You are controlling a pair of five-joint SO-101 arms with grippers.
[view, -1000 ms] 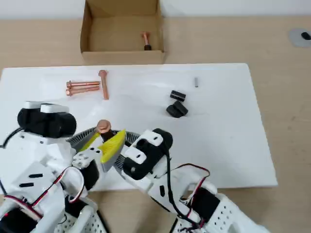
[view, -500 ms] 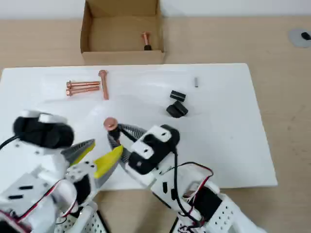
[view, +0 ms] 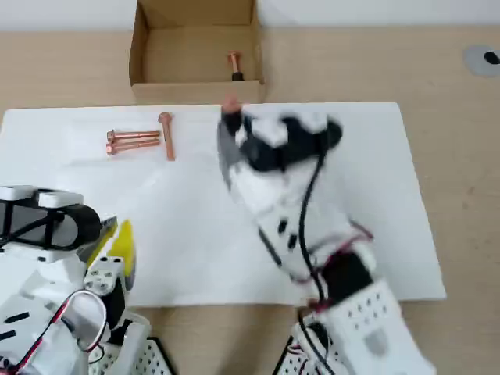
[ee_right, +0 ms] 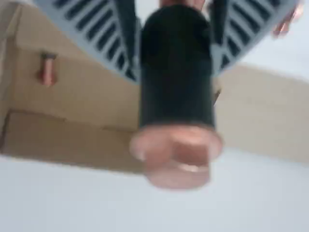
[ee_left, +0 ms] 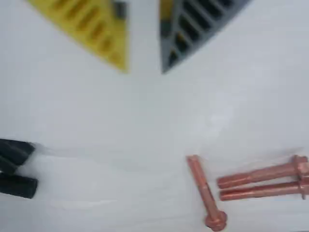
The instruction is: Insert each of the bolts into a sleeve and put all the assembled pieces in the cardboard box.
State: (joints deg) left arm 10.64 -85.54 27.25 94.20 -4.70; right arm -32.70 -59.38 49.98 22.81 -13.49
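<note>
1. The right claw is shut on a black sleeve, with a finger on each side of it.
2. A copper bolt is seated in that sleeve, and its flanged head is seen sticking out of the sleeve's end.
3. In the high view this claw is held just in front of the cardboard box, above the far edge of the white sheet laid on the desk.
4. One assembled piece is already lying in the box, near its right wall.
5. The left claw is held open, with a clear gap between its yellow and grey fingers, and nothing is gripped in it.
6. It is kept low at the near left of the sheet.
7. Three loose bolts are left on the sheet near its far left: two side by side, and the third set crosswise at their ends.
8. Three spare sleeves are seen lying close together on the sheet.
</note>
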